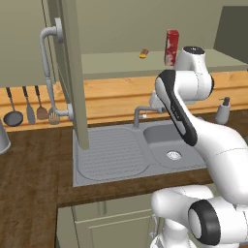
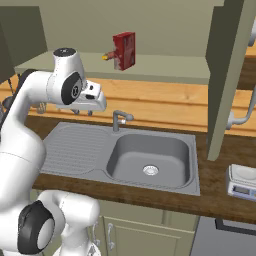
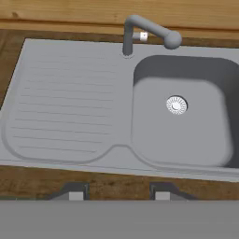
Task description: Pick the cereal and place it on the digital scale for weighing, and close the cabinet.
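Note:
The cereal (image 1: 171, 47) (image 2: 124, 50), a tall red box, stands upright on the shelf inside the open cabinet (image 1: 116, 65), toward the front. The cabinet's left door (image 1: 75, 72) swings out toward me, and its right door (image 2: 227, 75) also stands open. The digital scale (image 2: 242, 181) sits on the wooden counter right of the sink. My gripper (image 3: 116, 192) (image 2: 83, 112) hangs above the sink's draining board, pointing down, well below and in front of the cereal. Its fingers are apart, open, with nothing between them.
A grey sink (image 3: 65, 107) (image 1: 111, 155) with a faucet (image 3: 144, 30) (image 2: 120, 119) lies under the hand. A small yellow-and-red item (image 1: 143, 53) lies on the shelf beside the cereal. Utensils (image 1: 29, 106) hang on the left wall. A soap dispenser (image 1: 223, 110) stands at the right.

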